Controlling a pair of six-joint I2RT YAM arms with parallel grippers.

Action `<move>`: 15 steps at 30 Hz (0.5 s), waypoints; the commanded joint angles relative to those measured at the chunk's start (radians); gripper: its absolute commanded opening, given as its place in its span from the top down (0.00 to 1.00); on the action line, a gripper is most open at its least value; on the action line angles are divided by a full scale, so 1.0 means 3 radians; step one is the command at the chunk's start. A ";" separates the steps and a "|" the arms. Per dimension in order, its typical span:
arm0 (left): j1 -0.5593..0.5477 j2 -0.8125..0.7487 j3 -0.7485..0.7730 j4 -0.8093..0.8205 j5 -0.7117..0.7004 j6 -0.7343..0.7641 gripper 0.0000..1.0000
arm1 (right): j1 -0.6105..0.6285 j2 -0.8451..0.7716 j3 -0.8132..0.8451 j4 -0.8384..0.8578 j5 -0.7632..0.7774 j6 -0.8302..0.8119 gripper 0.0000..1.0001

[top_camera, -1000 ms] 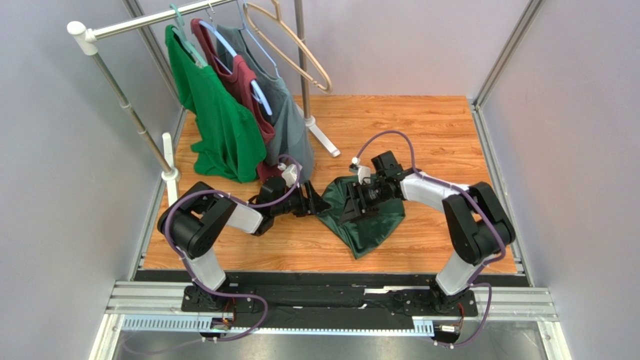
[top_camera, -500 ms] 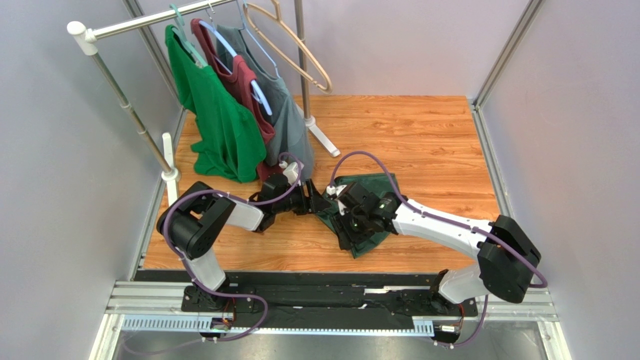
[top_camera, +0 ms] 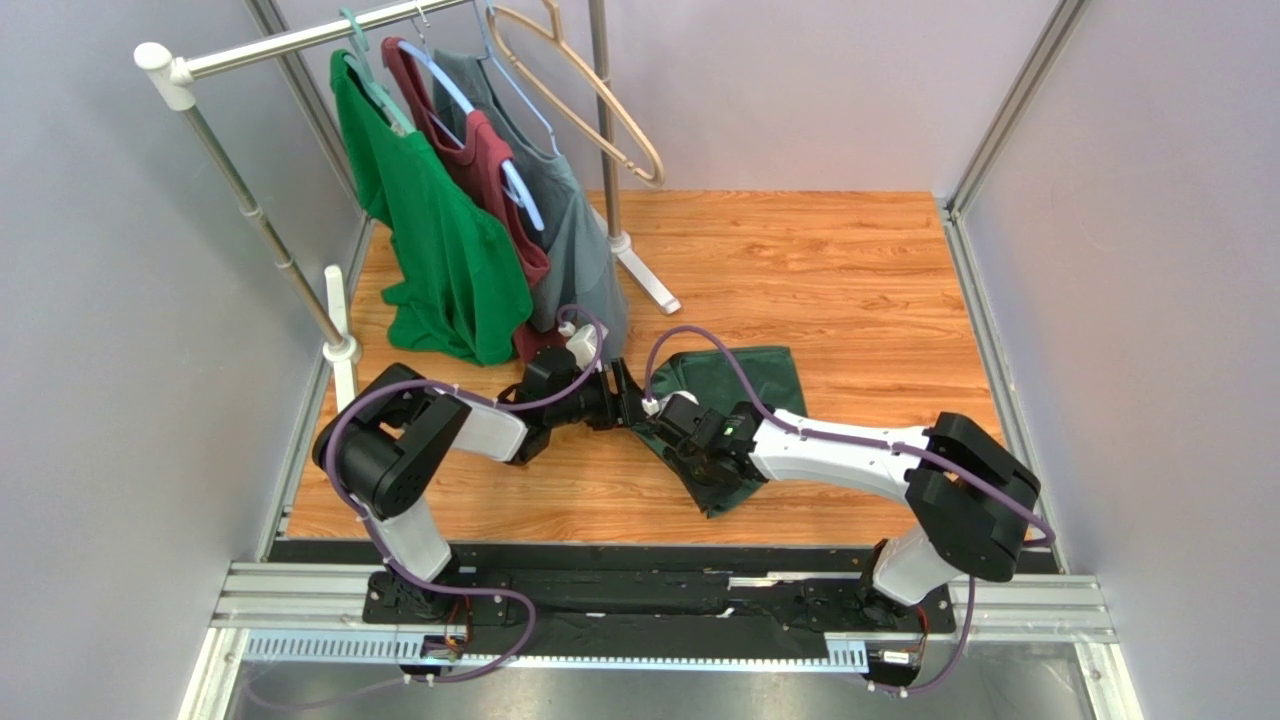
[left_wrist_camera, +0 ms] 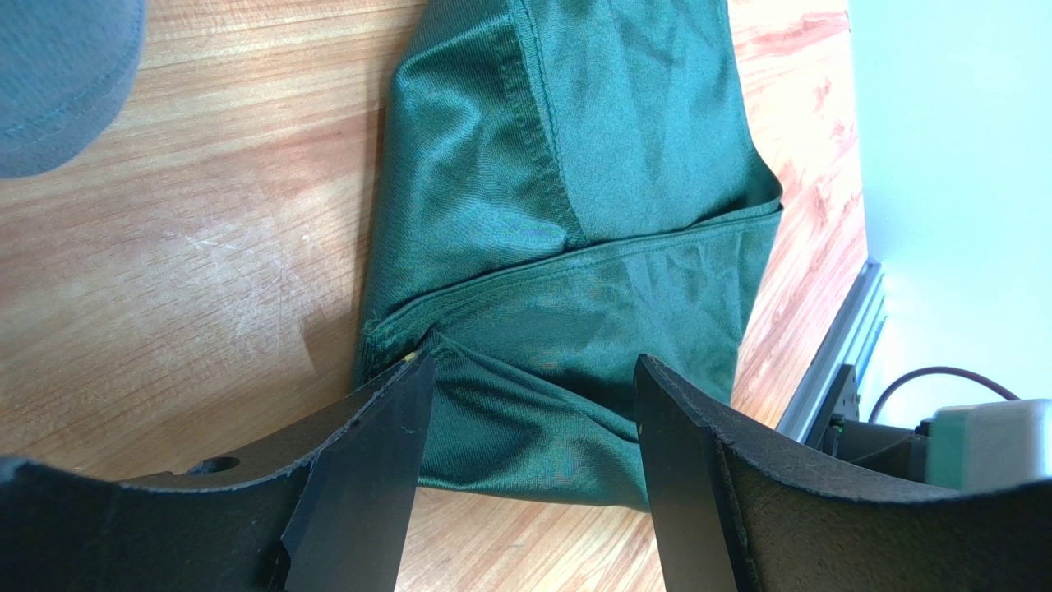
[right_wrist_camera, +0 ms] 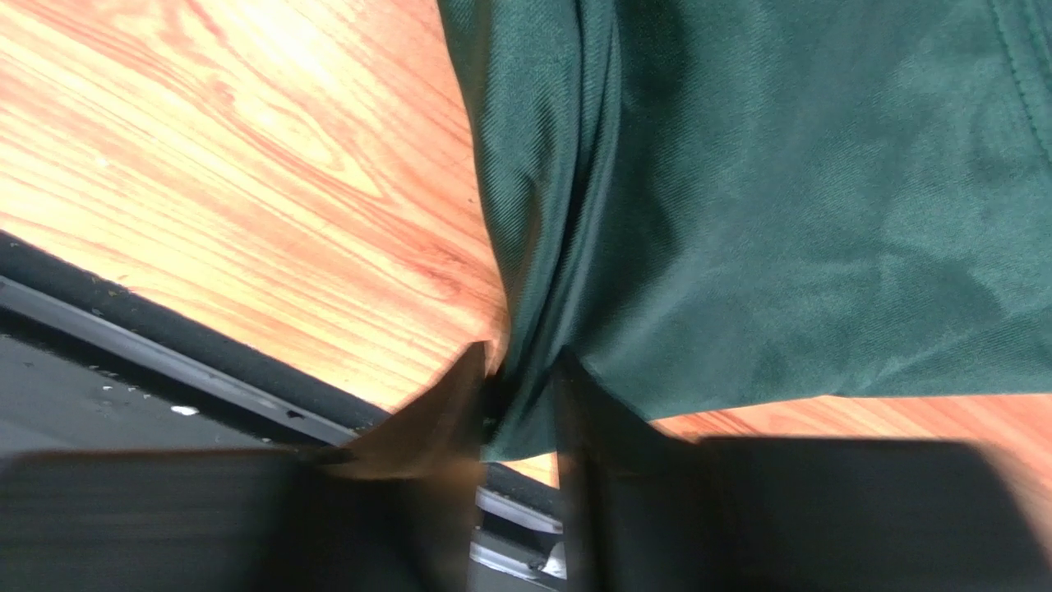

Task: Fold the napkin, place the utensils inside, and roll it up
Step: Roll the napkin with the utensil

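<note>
R claw (right_wrist_camera: pixel 519 370) nearly shut, pinching napkin's (right_wrist_camera: pixel 803 185) near-side fold; thin bite cd slip, or drag whole cloth, since L claw (left_wrist_camera: pixel 531 370), wide open & holding nothing at left edge, isn't pinning it. Napkin lies crumpled mid table (top_camera: pixel 842 270).

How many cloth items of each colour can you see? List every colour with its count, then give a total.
dark green napkin: 1
bright green shirt: 1
dark red shirt: 1
grey shirt: 1
Total: 4
</note>
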 commanded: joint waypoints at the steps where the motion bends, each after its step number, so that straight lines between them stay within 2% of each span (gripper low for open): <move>1: 0.0001 -0.0042 -0.0011 -0.0217 -0.0100 0.0117 0.29 | 0.0020 0.0025 0.0008 0.0060 0.0039 0.0020 0.81; 2: 0.0006 -0.0042 -0.0011 -0.0222 -0.0105 0.0122 0.29 | 0.0015 0.0025 -0.0008 0.0065 -0.0012 0.0010 0.85; 3: 0.0006 -0.0042 -0.0016 -0.0227 -0.0120 0.0117 0.29 | -0.0005 0.0020 -0.0033 0.0070 -0.0134 0.0005 0.97; 4: 0.0001 -0.0052 -0.0016 -0.0238 -0.0130 0.0112 0.29 | -0.0026 0.0015 -0.0048 0.0080 -0.0211 -0.0005 1.00; 9: 0.0001 -0.0067 -0.0016 -0.0279 -0.0197 0.0137 0.29 | -0.0322 -0.0067 -0.0207 0.0254 -0.0952 -0.0041 1.00; 15: 0.0001 -0.0037 0.0014 -0.0330 -0.0217 0.0153 0.29 | -0.0644 -0.0159 -0.0345 0.0285 -0.1337 -0.0098 0.98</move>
